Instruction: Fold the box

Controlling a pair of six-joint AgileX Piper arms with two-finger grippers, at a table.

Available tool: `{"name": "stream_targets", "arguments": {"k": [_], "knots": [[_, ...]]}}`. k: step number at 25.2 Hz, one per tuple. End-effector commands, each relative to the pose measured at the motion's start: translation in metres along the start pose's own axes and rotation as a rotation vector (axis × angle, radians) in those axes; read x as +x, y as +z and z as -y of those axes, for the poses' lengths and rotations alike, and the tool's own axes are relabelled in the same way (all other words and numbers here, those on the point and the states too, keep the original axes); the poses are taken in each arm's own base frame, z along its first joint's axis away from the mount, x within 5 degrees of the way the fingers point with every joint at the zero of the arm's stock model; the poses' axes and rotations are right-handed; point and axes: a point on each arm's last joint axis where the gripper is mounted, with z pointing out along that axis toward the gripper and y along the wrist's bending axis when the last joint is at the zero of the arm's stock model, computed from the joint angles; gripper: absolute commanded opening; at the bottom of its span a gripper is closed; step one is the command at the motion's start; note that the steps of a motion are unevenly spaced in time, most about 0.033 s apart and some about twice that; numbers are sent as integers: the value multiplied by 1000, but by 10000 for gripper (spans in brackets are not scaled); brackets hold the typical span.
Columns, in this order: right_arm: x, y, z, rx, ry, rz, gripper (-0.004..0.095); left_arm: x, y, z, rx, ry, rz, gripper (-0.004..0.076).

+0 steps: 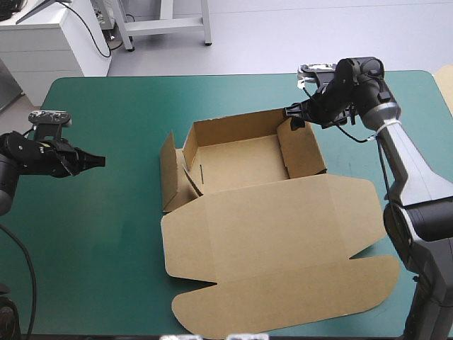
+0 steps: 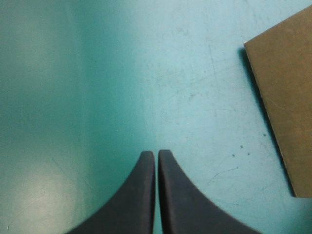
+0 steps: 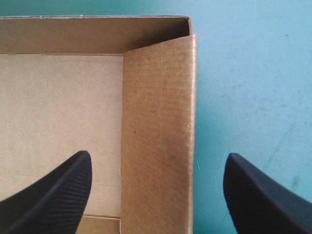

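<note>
Lid of the box (image 1: 269,248) lies flat toward the near edge, walled tray behind it, mid-table on the teal-green cover (image 1: 106,234). At the tray's far right corner the right gripper (image 3: 158,156) stands spread, wall between its fingers. Well left of the box, the left gripper (image 2: 156,153) is pressed together.

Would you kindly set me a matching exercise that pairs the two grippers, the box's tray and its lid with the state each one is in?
Things:
1. left gripper
2. right gripper
3. tray
4. lid

States:
A. lying flat on the table
B. open, one finger either side of a side wall
C. shut, over bare teal-green cover
D. walls standing up

Pairs: 1-C, 2-B, 3-D, 4-A
</note>
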Motion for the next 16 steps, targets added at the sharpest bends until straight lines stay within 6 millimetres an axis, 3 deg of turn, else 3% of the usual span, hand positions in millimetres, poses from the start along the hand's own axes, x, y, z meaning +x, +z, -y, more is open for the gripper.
{"name": "stream_targets", "arguments": {"k": [1, 5, 9, 16], "knots": [[4, -36, -2, 29, 7, 67, 710, -9, -18, 3, -7, -9, 93, 7], [7, -24, 0, 31, 7, 32, 709, -9, -18, 3, -5, -9, 88, 7], [7, 2, -3, 90, -36, -24, 707, -9, -17, 3, -4, -10, 82, 7], [8, 24, -8, 124, -72, -67, 696, -9, -15, 2, -6, -10, 80, 7]]}}
